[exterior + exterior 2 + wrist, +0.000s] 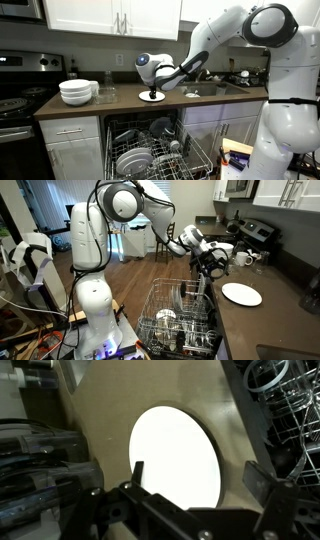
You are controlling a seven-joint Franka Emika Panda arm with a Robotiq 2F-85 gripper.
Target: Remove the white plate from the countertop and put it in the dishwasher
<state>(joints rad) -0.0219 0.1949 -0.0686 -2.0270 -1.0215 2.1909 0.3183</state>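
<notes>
The white plate (241, 294) lies flat on the dark counter (268, 322), just beside the open dishwasher, whose rack (178, 315) is pulled out and holds some dishes. The hand (209, 270) hovers above the plate without touching it. In the wrist view its fingers (137, 476) are spread wide and hold nothing. A stack of white bowls (78, 92) stands farther along the counter.
</notes>
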